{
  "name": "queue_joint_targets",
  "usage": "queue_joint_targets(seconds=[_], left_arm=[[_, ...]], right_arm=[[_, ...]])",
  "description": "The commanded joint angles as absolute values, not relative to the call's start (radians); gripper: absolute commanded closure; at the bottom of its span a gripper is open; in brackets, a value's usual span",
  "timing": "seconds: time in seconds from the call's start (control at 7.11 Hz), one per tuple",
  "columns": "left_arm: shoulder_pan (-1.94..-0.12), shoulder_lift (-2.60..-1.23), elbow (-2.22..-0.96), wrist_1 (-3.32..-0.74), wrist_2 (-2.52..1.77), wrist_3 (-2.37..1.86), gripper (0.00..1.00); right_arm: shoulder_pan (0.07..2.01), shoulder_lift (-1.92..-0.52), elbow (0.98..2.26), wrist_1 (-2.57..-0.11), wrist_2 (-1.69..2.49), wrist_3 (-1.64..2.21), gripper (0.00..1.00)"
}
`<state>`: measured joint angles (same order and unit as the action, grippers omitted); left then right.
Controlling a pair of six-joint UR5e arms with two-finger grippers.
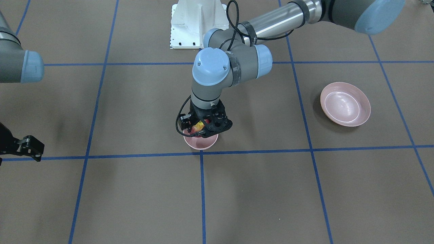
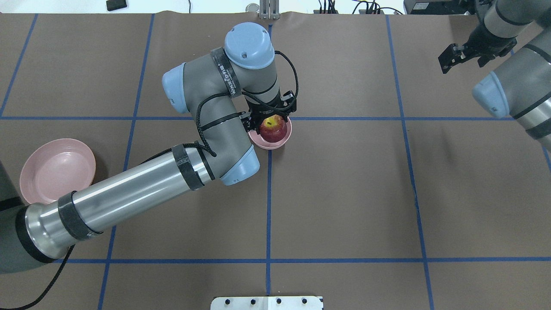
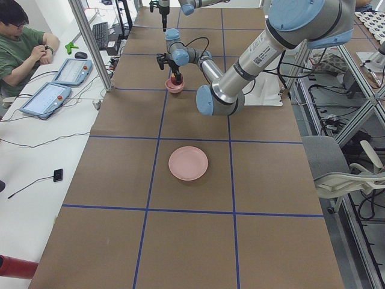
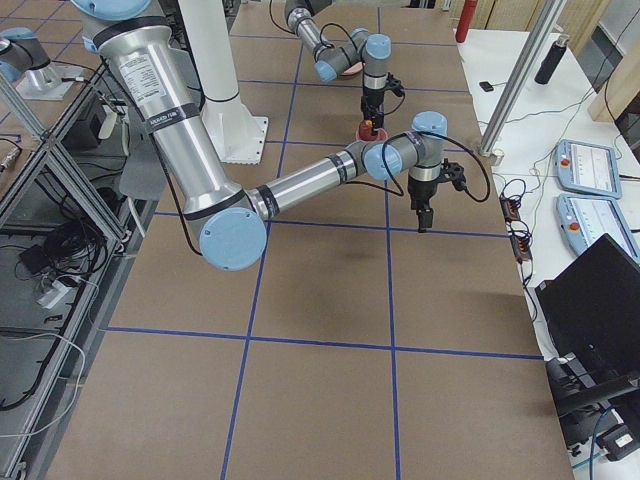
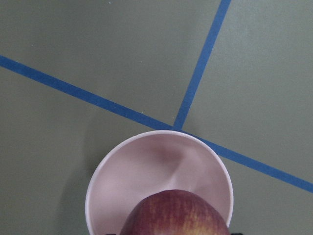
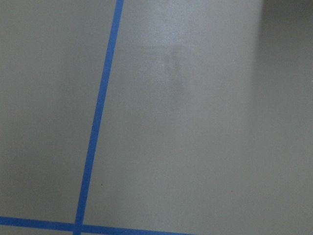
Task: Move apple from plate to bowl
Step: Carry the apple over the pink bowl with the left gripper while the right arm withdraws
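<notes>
The glossy, round, dark-red apple (image 2: 273,129) is clamped by the left fingers (image 2: 255,122) over the smooth pink bowl (image 2: 277,145); the right fingers (image 2: 448,56) are open and empty.

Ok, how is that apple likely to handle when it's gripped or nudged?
The apple looks round and glossy, so it would probably roll if nudged on the flat table and might slip under a light pinch. It seems firm, so it should keep its shape when squeezed. It is narrower than the bowl, so it should settle there rather than wander.
</notes>
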<state>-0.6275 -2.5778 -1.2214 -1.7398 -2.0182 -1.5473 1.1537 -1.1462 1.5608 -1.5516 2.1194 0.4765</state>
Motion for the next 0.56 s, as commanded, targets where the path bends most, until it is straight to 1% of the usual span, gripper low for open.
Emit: queue_joint_targets(seconds=[0.0,0.28,0.42], left_arm=[[-0.626,-2.579,-1.189,-1.767,-2.016,-1.548,1.0],[-0.626,-2.577,-1.17,-1.793,-2.014,-1.549,1.0],[-0.627,-2.577,-1.17,-1.793,-2.014,-1.554,0.85]], right_arm=[[1.209,-1.173,1.568,-1.549,2.203,0.472,0.0],[1.227,-1.187,1.569,-1.548,2.209,0.472,0.0],[1.232,-1.206,1.572,-1.543,2.212,0.471,0.0]])
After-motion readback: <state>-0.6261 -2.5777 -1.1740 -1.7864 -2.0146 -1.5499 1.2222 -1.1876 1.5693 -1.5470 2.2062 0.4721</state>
